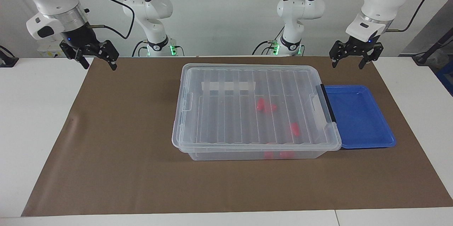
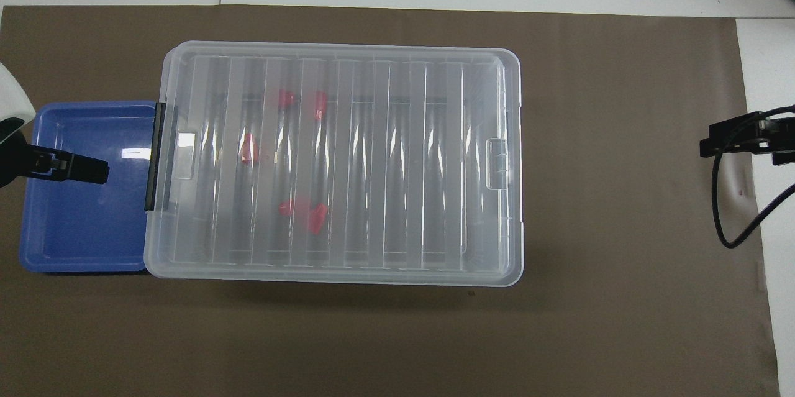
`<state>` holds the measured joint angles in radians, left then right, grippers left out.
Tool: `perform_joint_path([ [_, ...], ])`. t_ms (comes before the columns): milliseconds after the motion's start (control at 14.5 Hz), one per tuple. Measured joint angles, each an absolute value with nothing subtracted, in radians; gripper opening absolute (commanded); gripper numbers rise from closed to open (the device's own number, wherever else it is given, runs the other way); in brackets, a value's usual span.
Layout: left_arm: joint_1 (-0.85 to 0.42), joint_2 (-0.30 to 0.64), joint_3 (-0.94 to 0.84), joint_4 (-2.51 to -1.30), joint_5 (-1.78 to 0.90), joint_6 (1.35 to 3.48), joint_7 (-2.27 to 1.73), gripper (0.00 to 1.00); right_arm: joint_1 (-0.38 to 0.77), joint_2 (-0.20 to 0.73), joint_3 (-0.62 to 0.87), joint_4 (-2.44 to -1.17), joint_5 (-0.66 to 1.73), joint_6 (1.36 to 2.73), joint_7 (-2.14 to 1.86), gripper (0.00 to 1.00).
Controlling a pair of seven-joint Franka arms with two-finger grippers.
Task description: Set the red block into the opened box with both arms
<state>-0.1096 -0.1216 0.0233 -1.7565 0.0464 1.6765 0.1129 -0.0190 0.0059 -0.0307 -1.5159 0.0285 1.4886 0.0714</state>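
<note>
the red blocks (image 1: 266, 106) (image 2: 304, 215) lie inside the box (image 1: 254, 109) (image 2: 335, 161), seen through its ribbed clear lid (image 1: 226, 102) (image 2: 385, 136), which sits down over the box. several red pieces show: a pair near the middle, one closer to the black latch bar (image 1: 328, 103) (image 2: 156, 156), and two by the box wall farthest from the robots. the white label strip (image 1: 228, 86) runs along the part of the lid nearest the robots. the box stands on the brown mat (image 1: 124, 148) (image 2: 621, 260), about midway between its long edges. the blue tray (image 1: 357, 120) (image 2: 81, 223) lies just beside the latch end of the box, toward the left arm's end of the worktop.

the left gripper (image 1: 354, 61) (image 2: 84, 168) hangs in the air over the tray's edge nearest the robots, fingers spread apart, holding nothing. the right gripper (image 1: 95, 59) (image 2: 733, 139) hangs over the mat's edge at the right arm's end, also spread wide with nothing between its fingers.
</note>
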Motion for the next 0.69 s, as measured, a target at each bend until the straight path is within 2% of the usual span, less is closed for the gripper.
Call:
perform_joint_path([
  [207, -0.11, -0.122, 0.023, -1.756, 0.046, 1.676, 0.113, 1.0, -0.018, -0.001, -0.027, -1.515, 0.028, 1.453, 0.067, 1.0],
  [690, -0.11, -0.122, 0.023, -1.756, 0.046, 1.676, 0.113, 1.0, -0.009, -0.018, -0.022, -1.522, 0.016, 1.466, 0.03, 1.0],
])
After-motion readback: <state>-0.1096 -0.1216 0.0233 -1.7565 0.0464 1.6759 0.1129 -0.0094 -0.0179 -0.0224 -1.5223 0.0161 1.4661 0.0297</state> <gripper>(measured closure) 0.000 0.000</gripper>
